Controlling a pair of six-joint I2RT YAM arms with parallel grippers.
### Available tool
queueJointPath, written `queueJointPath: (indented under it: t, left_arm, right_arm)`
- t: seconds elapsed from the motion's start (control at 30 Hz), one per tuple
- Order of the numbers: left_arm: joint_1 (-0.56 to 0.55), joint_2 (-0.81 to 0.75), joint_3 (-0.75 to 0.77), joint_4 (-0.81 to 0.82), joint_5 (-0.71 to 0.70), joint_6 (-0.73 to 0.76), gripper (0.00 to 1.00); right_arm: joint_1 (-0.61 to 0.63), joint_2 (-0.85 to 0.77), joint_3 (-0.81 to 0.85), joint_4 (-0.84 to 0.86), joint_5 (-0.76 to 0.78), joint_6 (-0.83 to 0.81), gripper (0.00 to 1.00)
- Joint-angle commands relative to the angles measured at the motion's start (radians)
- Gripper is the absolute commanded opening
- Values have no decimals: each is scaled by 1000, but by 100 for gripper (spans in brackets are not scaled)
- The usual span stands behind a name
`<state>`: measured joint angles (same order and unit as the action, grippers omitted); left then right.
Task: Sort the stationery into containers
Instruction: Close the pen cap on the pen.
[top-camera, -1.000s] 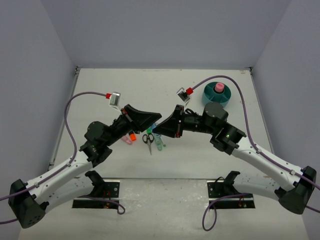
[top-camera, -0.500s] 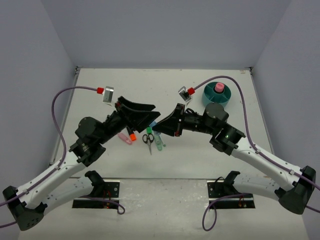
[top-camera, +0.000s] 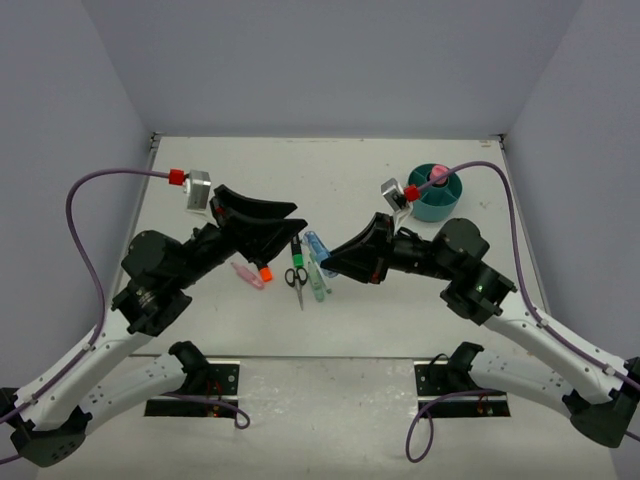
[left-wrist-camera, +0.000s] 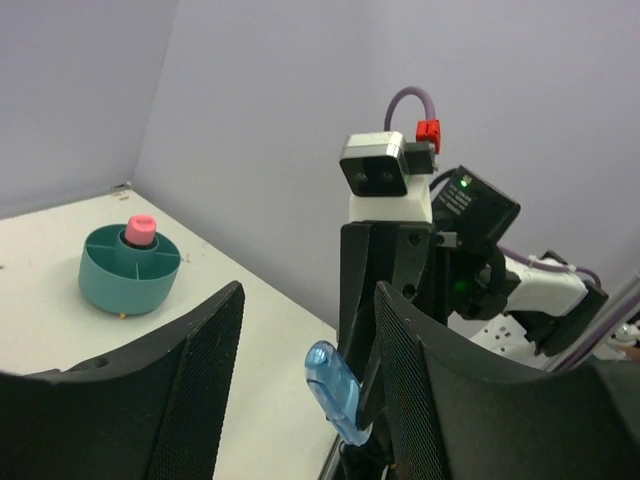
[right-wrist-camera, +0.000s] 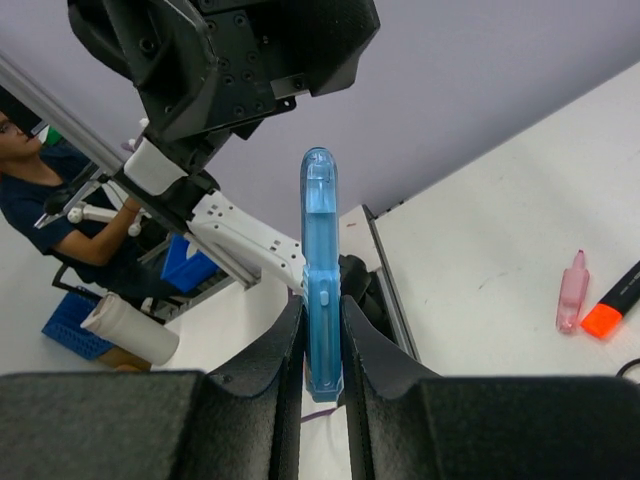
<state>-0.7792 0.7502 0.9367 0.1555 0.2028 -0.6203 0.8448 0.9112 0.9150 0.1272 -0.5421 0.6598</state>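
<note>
Fingers (right-wrist-camera: 270, 365) of my right end effector (right-wrist-camera: 322, 335) pinch a translucent blue piece (right-wrist-camera: 322, 230) by its lower end. The rest of it stands straight out beyond the tips toward my left arm. From the left wrist view the same blue piece (left-wrist-camera: 335, 390) shows tilted, clamped in the dark jaws opposite.

My left end effector (left-wrist-camera: 308, 300) is spread wide with nothing between its two pads, and it faces the right one across the middle of the bench (top-camera: 400, 310).

Just beside and below the two tips, toward the near edge, lie the black-handled scissors (top-camera: 297, 276) and a green highlighter (top-camera: 318, 286), close together. A little to their left are an orange highlighter (top-camera: 265, 272) and a pink highlighter (top-camera: 246, 274), side by side and flat on the bench.

Well apart from these, near the far right corner, stands the teal organizer (top-camera: 440, 208). The pink-capped bottle (top-camera: 438, 176) stands upright in its centre well.
</note>
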Motion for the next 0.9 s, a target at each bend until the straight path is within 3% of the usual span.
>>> queueJointPath:
  t: [0.0, 0.13, 0.27, 0.53, 0.63, 0.77, 0.87]
  left_arm:
    - [-2, -2, -12, 66, 158, 63, 57]
    - [-2, 24, -16, 97, 214, 46, 55]
    - [-2, 48, -28, 114, 242, 40, 47]
    - [-2, 67, -47, 134, 267, 33, 46]
    - [-2, 67, -64, 186, 306, 17, 37]
    - [-2, 80, -82, 238, 354, -21, 6]
    - [-2, 99, -95, 286, 397, -61, 0]
  right_arm:
    - [-2, -26, -10, 12, -26, -25, 0]
    - [-3, -29, -3, 11, -39, -26, 0]
    - [-3, -37, 3, 8, -42, -34, 0]
    - [-3, -53, 21, -1, -48, -52, 0]
    - [-2, -54, 28, -1, -48, -58, 0]
    - [-1, -51, 41, -6, -33, -70, 0]
    - [-1, -47, 58, 2, -20, -71, 0]
